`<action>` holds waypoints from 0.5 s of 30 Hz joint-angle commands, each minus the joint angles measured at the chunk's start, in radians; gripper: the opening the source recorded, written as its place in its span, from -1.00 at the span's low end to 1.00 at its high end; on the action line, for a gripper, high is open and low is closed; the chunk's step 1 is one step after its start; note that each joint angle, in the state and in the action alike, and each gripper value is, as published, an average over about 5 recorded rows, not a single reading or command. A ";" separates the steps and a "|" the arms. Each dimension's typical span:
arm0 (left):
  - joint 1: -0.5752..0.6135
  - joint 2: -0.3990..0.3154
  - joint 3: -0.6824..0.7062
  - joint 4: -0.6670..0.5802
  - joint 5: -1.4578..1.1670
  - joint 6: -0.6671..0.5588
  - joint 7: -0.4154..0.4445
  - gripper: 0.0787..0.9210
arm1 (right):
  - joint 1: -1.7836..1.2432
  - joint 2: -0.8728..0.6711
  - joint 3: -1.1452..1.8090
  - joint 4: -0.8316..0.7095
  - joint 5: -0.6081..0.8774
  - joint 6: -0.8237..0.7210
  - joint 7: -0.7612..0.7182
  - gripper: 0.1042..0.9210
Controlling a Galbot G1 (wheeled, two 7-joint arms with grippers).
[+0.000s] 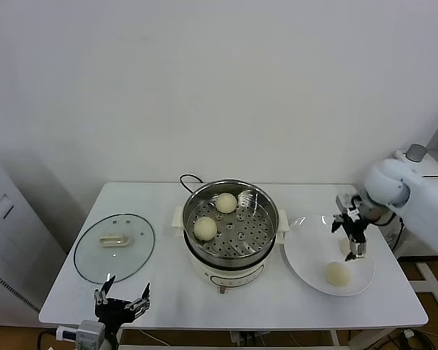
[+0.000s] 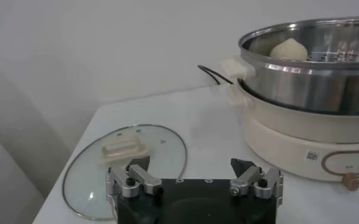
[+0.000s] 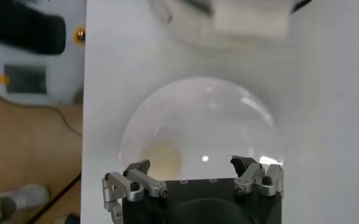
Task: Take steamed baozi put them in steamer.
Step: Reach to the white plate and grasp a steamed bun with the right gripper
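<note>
Right gripper (image 1: 352, 235), fingers spread and empty, above the flat white plate (image 1: 306, 255); its soft cream-white bun (image 1: 337, 273) likely needs gentle side grasping; left gripper (image 1: 122, 300) parked, likewise spread.

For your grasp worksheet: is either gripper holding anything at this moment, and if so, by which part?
Nothing is held. The right gripper hangs open above the plate, over the baozi there; the left gripper waits open at the table's near edge.

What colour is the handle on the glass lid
Cream-white, a flat bar on the clear glass lid; the left wrist view shows it best.
</note>
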 commanded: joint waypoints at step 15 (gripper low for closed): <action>0.005 -0.008 -0.001 0.016 0.005 -0.005 0.001 0.77 | -0.276 0.082 0.188 -0.071 -0.142 0.046 0.061 0.76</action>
